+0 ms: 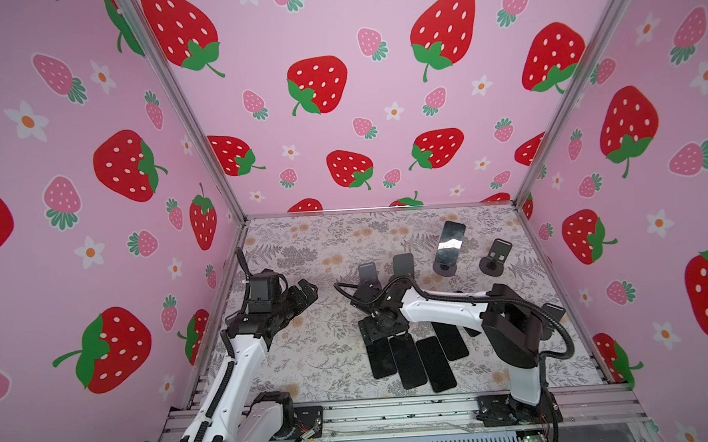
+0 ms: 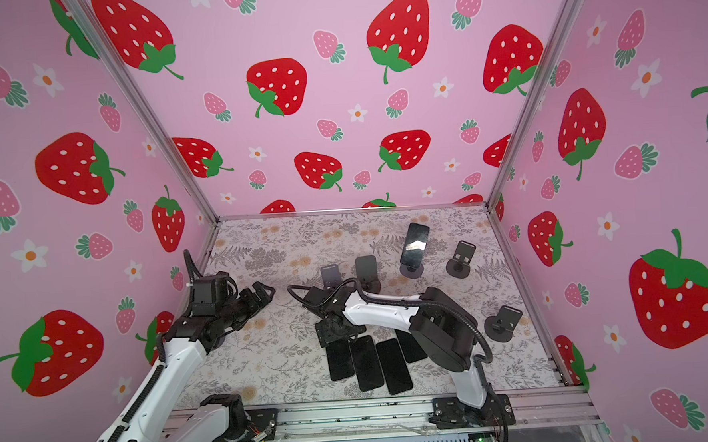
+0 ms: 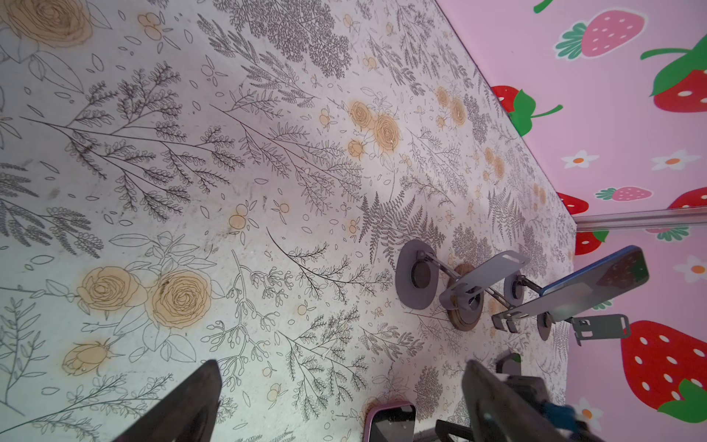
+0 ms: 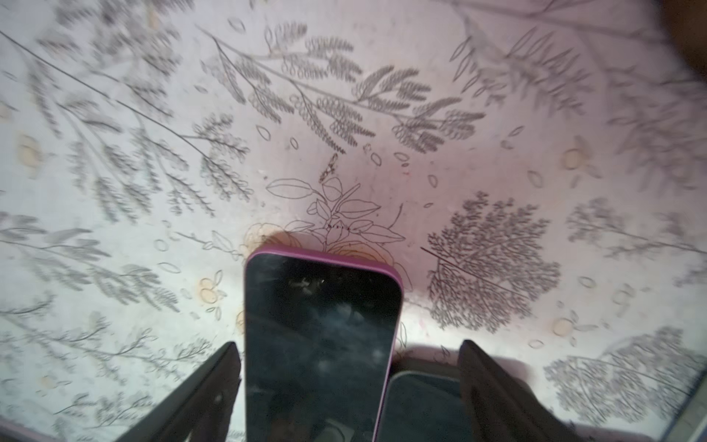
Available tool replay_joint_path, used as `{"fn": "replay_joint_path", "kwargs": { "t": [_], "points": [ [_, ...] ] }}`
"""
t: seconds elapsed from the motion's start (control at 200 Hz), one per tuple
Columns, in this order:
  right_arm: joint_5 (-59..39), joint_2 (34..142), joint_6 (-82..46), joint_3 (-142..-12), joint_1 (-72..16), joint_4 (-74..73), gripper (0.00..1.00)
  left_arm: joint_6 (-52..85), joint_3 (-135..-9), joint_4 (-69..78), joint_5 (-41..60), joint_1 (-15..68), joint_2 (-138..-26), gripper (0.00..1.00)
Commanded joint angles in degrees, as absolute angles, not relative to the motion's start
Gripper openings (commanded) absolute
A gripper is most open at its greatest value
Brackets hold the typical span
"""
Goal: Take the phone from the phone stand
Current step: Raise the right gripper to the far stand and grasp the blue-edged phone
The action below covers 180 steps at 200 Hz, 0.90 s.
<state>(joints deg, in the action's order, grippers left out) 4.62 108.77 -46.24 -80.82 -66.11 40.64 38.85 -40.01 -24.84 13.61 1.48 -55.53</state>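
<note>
One dark phone (image 1: 451, 240) (image 2: 416, 243) leans on a round-based phone stand (image 1: 444, 268) at the back right; in the left wrist view this phone (image 3: 597, 283) shows a blue edge. My right gripper (image 4: 349, 344) (image 1: 381, 337) hangs open, low over the front centre. A pink-cased phone (image 4: 321, 336) (image 1: 381, 362) lies flat on the table between its fingers (image 4: 206, 386), untouched on both sides. My left gripper (image 3: 340, 367) (image 1: 306, 291) is open and holds nothing, hovering at the left.
Several more dark phones (image 1: 434, 365) lie flat side by side at the front centre. Empty stands (image 1: 496, 258) (image 1: 367, 275) (image 2: 503, 324) sit at the back and right. Floral table cover (image 1: 309, 357), pink strawberry walls all round, a metal rail (image 1: 395, 411) at the front.
</note>
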Motion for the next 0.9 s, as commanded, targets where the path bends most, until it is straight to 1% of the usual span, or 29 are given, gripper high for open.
{"fn": "replay_joint_path", "kwargs": {
  "t": [0.0,0.11,0.265,0.415,0.555,0.63,0.77,0.895],
  "points": [
    [9.49,103.20,-45.99,-82.69,-64.33,40.43,0.92,38.64,-43.43,-27.19,11.53,1.11,-54.66,0.99],
    [10.91,98.36,-45.32,-83.13,-59.72,38.67,0.92,38.83,-44.73,-27.61,11.57,1.13,-54.73,0.99],
    [11.62,92.07,-44.18,-81.39,-50.68,34.01,0.93,40.31,-44.81,-24.19,15.65,1.40,-55.33,1.00],
    [13.74,89.74,-40.08,-82.23,-42.21,33.37,0.94,42.18,-46.61,-24.23,16.64,1.54,-57.42,1.00],
    [16.34,88.64,-38.22,-82.27,-35.10,33.16,0.97,41.03,-48.44,-25.59,17.04,1.76,-58.38,1.00],
    [15.83,88.00,-36.58,-80.39,-32.72,30.14,1.00,40.56,-48.68,-26.04,16.47,1.84,-58.36,1.00],
    [17.31,88.86,-34.82,-79.47,-29.77,27.30,1.00,39.09,-50.11,-27.68,17.32,1.87,-58.46,0.98],
    [20.37,90.48,-32.74,-79.65,-28.06,26.19,1.00,37.07,-50.11,-28.78,14.77,1.92,-57.17,0.97]
  ]
}}
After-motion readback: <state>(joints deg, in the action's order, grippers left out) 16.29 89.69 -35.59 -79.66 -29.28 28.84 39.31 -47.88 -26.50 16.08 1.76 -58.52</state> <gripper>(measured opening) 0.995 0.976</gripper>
